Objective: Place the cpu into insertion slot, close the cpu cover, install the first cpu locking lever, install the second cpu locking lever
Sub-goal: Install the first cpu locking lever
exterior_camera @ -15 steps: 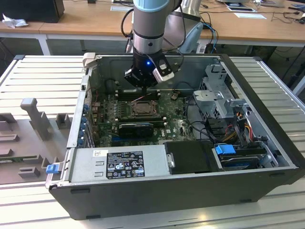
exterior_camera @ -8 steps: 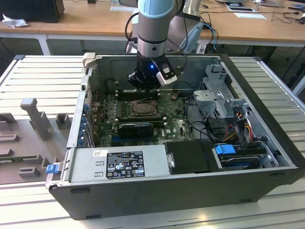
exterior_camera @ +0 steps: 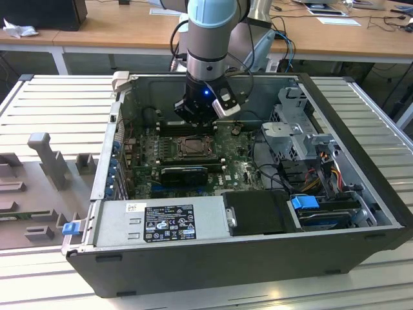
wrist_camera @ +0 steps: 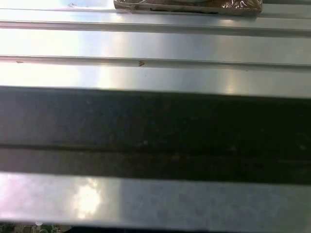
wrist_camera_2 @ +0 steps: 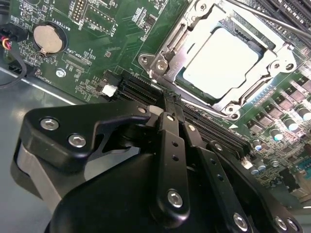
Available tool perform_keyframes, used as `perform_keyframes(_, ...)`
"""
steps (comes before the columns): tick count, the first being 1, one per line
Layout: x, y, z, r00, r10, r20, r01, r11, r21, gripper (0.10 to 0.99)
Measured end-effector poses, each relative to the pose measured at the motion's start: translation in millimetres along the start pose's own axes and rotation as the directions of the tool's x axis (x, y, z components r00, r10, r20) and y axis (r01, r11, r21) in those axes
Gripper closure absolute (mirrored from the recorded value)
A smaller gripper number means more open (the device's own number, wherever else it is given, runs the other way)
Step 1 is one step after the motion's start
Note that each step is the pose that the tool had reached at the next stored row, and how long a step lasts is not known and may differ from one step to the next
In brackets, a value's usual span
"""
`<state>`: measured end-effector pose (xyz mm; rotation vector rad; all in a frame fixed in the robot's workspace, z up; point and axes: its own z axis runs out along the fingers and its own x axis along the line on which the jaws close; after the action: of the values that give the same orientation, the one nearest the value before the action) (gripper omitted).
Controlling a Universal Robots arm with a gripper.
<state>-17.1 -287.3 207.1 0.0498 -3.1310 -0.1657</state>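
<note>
The cpu [wrist_camera_2: 221,60] lies flat in the insertion slot [exterior_camera: 192,147] in the middle of the green motherboard [wrist_camera_2: 97,63], its grey-silver top showing. The cpu cover [wrist_camera_2: 170,46], a metal frame plate, is down around it, and the chip shows through its window. A thin metal lever rod [wrist_camera_2: 265,18] runs along the socket's far side. My gripper [wrist_camera_2: 169,99] is shut, and its black fingertips meet right at the socket's near edge by the frame's corner. In the exterior view the gripper [exterior_camera: 195,118] hangs just behind the socket inside the open computer case [exterior_camera: 193,258].
Long black memory slots [wrist_camera_2: 214,128] run between my fingers and the socket. A round coin battery [wrist_camera_2: 47,38] sits on the board. A metal drive cage [exterior_camera: 297,129] with cables fills the case on the exterior view's right. The first wrist view faces ribbed metal panels [wrist_camera: 155,43].
</note>
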Motion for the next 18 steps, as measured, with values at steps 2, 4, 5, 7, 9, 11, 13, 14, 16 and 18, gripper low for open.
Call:
perform_keyframes(2, -0.1, -0.1, 0.6, 1.0000, 0.000, -0.0001, 0.000, 1.0000, 0.003, 0.980)
perform_keyframes(4, -0.5, -0.2, 1.4, 1.0000, 0.000, -0.0002, 0.000, 1.0000, 0.007, 0.980)
perform_keyframes(5, -0.8, -0.2, 2.0, 1.0000, 0.000, -0.0002, 0.000, 1.0000, 0.008, 0.980)
perform_keyframes(7, -1.0, -0.4, 3.1, 1.0000, 0.000, -0.0006, 0.000, 0.9999, 0.012, 0.980)
perform_keyframes(9, -1.1, -0.4, 3.6, 1.0000, 0.000, -0.0006, 0.000, 0.9999, 0.016, 0.980)
perform_keyframes(11, -1.1, -0.5, 4.1, 1.0000, 0.000, -0.0005, 0.000, 0.9998, 0.018, 0.980)
perform_keyframes(13, -1.1, -0.5, 5.2, 1.0000, 0.000, -0.0004, 0.000, 0.9998, 0.019, 0.980)
perform_keyframes(14, -1.1, -0.6, 5.5, 1.0000, 0.000, -0.0007, 0.000, 0.9998, 0.019, 0.980)
perform_keyframes(16, -1.0, -0.8, 6.0, 1.0000, 0.000, -0.0009, 0.000, 0.9998, 0.020, 0.980)
perform_keyframes(18, -1.4, -0.8, 6.2, 1.0000, 0.000, -0.0007, 0.000, 0.9998, 0.019, 0.980)
